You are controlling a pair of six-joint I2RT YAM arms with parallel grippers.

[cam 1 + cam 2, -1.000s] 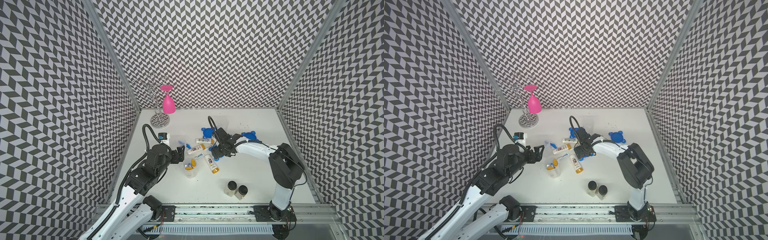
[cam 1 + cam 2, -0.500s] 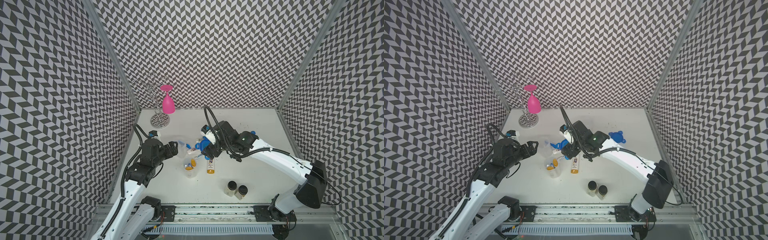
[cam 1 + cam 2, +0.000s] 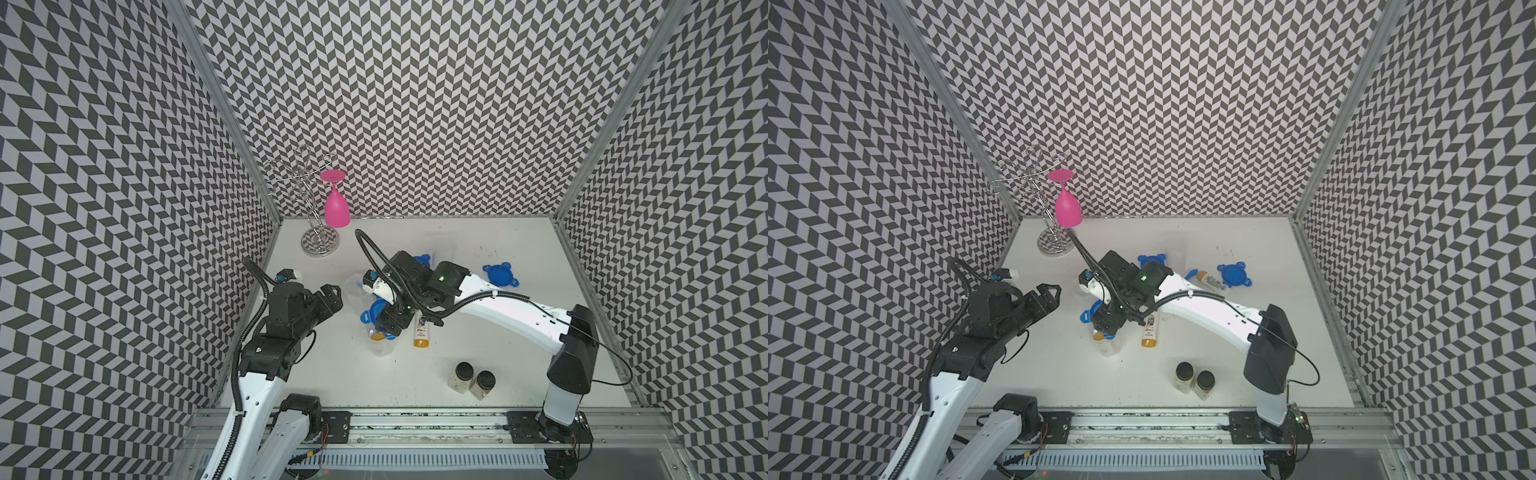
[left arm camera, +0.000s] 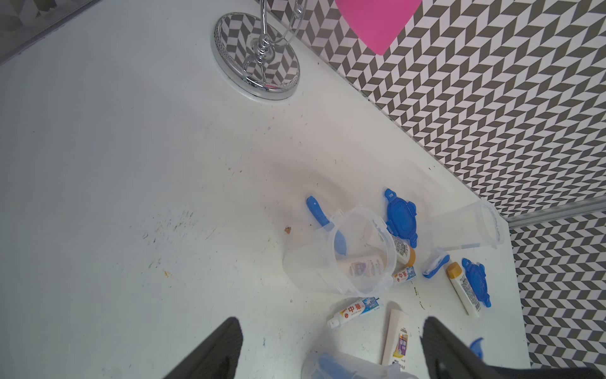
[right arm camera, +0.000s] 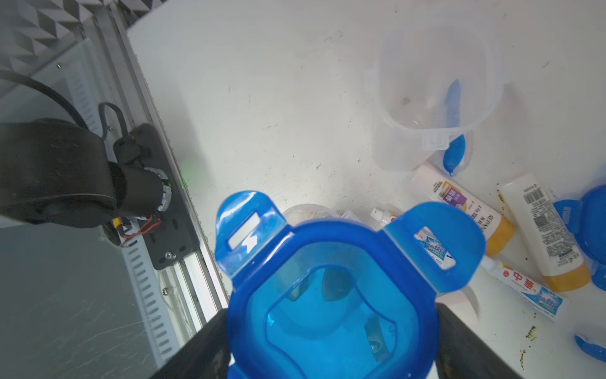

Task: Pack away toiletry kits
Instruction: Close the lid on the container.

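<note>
Up front, a tall clear plastic tub [image 3: 381,347] with a gold-capped white bottle [image 3: 376,336] inside is seemingly being capped: a translucent blue four-tab lid [image 5: 334,288] is being pinched flat over it by the right gripper [image 5: 331,347]. The left gripper [image 4: 331,351] is being held wide and empty beside it. Farther back, a white-blue toothpaste tube [image 4: 354,311] and another blue lid [image 3: 500,275] are being left loose.

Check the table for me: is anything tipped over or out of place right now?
Yes. One clear tub stands upright, apparently empty, near the back wall. A gold-capped bottle and a toothpaste tube lie loose on the table. The right gripper holds a blue lid.
</note>
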